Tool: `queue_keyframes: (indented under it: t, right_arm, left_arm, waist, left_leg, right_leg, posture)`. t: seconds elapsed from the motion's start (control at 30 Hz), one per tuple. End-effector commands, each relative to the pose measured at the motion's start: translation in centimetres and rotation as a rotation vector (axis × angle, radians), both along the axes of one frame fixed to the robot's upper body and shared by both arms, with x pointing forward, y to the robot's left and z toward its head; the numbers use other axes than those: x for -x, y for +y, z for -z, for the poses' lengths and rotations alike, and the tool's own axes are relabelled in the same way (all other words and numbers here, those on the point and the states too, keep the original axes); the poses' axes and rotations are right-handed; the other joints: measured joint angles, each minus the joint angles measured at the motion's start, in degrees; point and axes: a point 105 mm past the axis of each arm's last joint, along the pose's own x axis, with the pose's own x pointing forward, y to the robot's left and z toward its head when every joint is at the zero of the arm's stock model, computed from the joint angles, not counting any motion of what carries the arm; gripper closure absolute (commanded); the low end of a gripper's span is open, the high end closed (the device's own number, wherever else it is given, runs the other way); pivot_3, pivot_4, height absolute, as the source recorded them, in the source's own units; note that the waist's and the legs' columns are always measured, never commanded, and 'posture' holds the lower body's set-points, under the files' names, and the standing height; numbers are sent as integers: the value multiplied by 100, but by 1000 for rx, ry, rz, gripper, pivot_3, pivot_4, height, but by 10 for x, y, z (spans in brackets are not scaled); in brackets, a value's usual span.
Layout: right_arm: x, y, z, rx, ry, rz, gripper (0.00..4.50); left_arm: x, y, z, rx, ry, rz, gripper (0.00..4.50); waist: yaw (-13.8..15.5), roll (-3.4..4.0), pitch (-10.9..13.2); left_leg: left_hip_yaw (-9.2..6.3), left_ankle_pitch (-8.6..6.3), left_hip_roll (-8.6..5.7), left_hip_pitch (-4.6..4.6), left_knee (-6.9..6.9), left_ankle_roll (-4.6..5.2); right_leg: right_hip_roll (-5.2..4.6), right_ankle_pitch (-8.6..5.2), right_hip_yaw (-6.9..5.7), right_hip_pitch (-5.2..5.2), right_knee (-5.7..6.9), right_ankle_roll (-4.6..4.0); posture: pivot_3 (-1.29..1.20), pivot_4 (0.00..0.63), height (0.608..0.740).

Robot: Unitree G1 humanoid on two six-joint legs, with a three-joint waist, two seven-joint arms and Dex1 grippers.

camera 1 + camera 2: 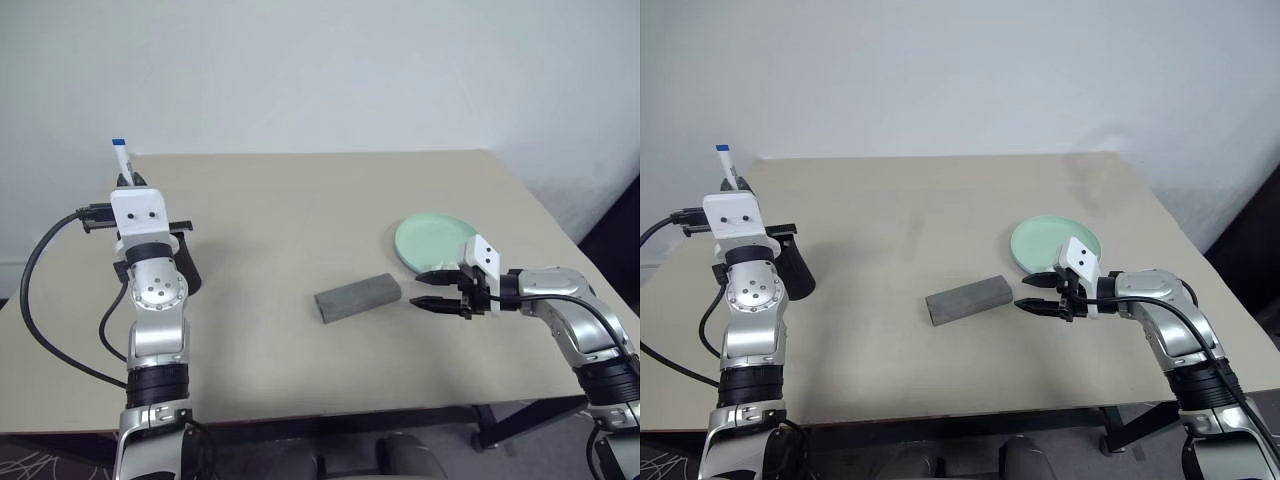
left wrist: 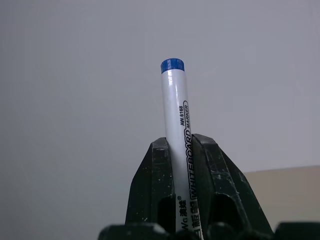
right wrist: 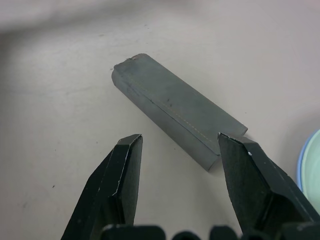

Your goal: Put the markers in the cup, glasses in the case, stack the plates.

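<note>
plain white wall behind, beige table (image 1: 300, 200) up front. left gripper (image 2: 184, 145) is raised at the table's left side, fingers clamped on a marker (image 2: 175, 110), blue end pointing up. cup (image 1: 795, 262) sits on the table just behind that arm, mostly hidden by it, so i can't tell whether any marker is already inside. looks like the marker is on its way to the cup, not dropped yet.

right gripper (image 1: 438, 290) hovers low over the table with fingers apart, holding nothing, aimed at the near end of the grey case (image 1: 357, 296). case lies closed, mid-table, just beside the gripper tips but not touching them. glasses aren't anywhere on the open table, so likely they're already in the case; can't confirm.

mint green plate (image 1: 430, 240) sits behind the right gripper. right wrist view shows a light blue rim (image 3: 301, 167) just outside the green one, so the plates look stacked, green on blue.

my read: plates done, glasses probably done, markers are what's left, at least this one.
</note>
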Motion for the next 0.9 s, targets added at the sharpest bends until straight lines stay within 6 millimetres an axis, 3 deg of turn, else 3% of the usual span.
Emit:
queue_keyframes:
  t: [0.03, 0.27, 0.9]
  right_arm:
    - [-4, -1, -17, -6, -73, -6, 1895]
    - [-3, -2, -17, -6, -72, 0, 1895]
    - [-7, 1, -19, -14, -83, -1, 1895]
  left_arm:
    - [-2, -1, -18, -26, -68, 16, 4023]
    - [-6, 2, -15, -22, -58, -3, 1726]
    - [-13, -20, -28, 53, -95, 130, 1726]
  waist:
    - [-1, 0, 0]
    - [-1, 0, 0]
    - [-1, 0, 0]
  left_leg:
    - [0, 0, 0, 0, 0, 0]
    - [0, 0, 0, -1, 0, 0]
    - [0, 0, 1, 0, 0, 0]
  right_leg:
    - [0, 0, 0, 0, -1, 0]
    - [0, 1, 0, 0, 0, -1]
    - [0, 2, -1, 0, 0, -2]
  posture:
    - [0, 0, 740]
    - [0, 0, 740]
    - [0, 0, 740]
